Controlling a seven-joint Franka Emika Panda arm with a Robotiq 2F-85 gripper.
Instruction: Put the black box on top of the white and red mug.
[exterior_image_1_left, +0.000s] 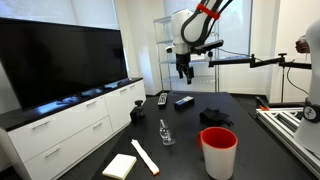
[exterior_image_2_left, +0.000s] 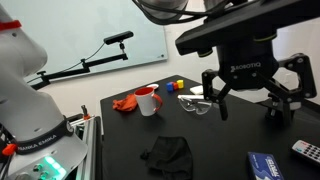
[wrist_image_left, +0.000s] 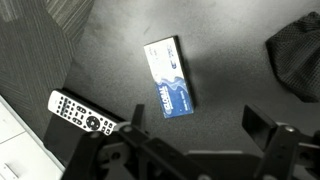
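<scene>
Showing the gripper (exterior_image_2_left: 246, 112) hanging in the air above the dark table (exterior_image_1_left: 186, 118), with its fingers (exterior_image_2_left: 221, 100) pointing down, spreading wide apart and holding nothing. Placing the gripper (exterior_image_1_left: 185, 70) over the far end of the table in an exterior view, and bringing it in from the lower edge of the wrist view.

Showing the black box (wrist_image_left: 170, 77) lying flat on the table beneath the gripper, apart from both fingers, and displaying a blue printed top face in the wrist view. Reading as a dark slab, the black box (exterior_image_1_left: 184, 100), in an exterior view. Lying just beside a remote control (wrist_image_left: 85, 113), with a crumpled black cloth (wrist_image_left: 295, 55) resting near it on the opposite side.

Showing the white and red mug (exterior_image_2_left: 148, 101) standing upright on the table, well apart from the box, with its mouth standing open. Sitting close against a red cloth (exterior_image_2_left: 125, 103); whether touching it, impossible to tell. Showing clear safety glasses (exterior_image_2_left: 197, 104) lying near the mug and small coloured blocks (exterior_image_2_left: 178, 86) sitting beyond them.

Showing a white pad (exterior_image_1_left: 119, 165) and a white stick (exterior_image_1_left: 145, 156) lying at the near corner of the table. Showing a large dark screen (exterior_image_1_left: 60, 55) standing on a white cabinet (exterior_image_1_left: 70, 125) alongside the table.
</scene>
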